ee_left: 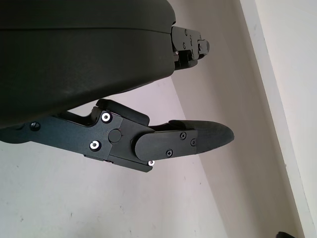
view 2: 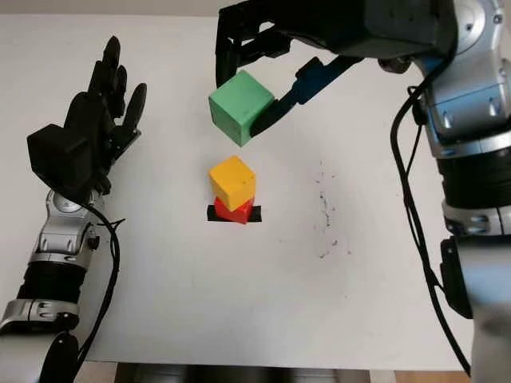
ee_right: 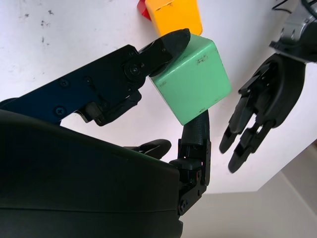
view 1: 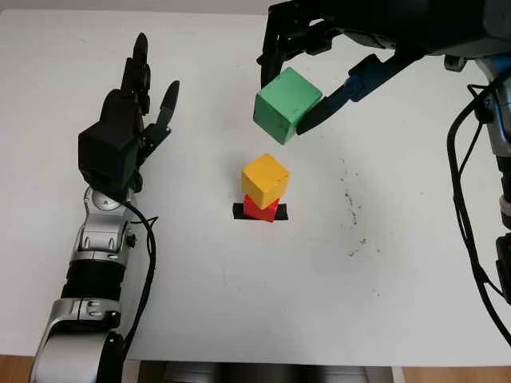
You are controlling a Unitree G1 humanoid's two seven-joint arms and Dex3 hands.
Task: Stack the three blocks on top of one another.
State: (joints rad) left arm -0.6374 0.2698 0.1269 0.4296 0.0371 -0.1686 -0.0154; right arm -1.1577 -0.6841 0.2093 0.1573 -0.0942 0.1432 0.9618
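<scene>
My right hand [view 1: 307,76] hung in the upper middle of the frame, its fingers [ee_right: 163,47] clamped on the green block [view 1: 287,104], one dark fingertip pressed to a top corner and another finger braced against the opposite face. The block was tilted and clear of the white surface [view 1: 239,303], up and a little to the right of the stack in the head views (not touching it). Below it, near the centre of the frame, the yellow block [view 1: 265,175] sat on the red block [view 1: 259,209], turned slightly askew, and the red one stood on a short black strip [view 1: 279,212] stuck to the surface. My left hand [view 1: 128,120] was at the left of the frame, open and holding nothing, well apart from the stack. A scatter of small dark specks [view 1: 351,215] marked the surface to the right of the stack.
</scene>
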